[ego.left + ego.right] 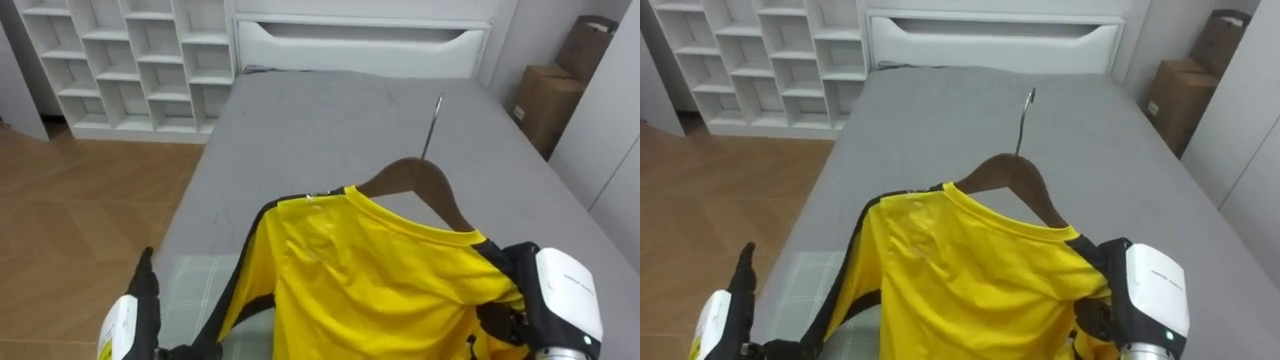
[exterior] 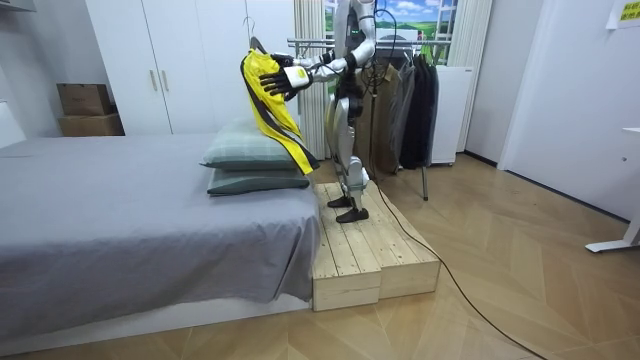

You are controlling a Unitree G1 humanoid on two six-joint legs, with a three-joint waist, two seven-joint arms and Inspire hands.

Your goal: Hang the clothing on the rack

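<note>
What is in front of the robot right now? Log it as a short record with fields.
shirt: yellow with black trim, on the hanger, held above the bed
hanger: wooden, metal hook hooked on nothing
right hand: curled on the shirt's shoulder
left hand: low at the shirt's other side
robot: stands on a wooden platform beside the bed, with the rack behind it

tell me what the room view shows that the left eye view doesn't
The room view adds the wooden platform the robot stands on, the rack of dark coats behind it and the white wardrobe. The left eye view adds the white shelves and the headboard. Both show the yellow shirt held up over the grey bed in the right hand.
</note>
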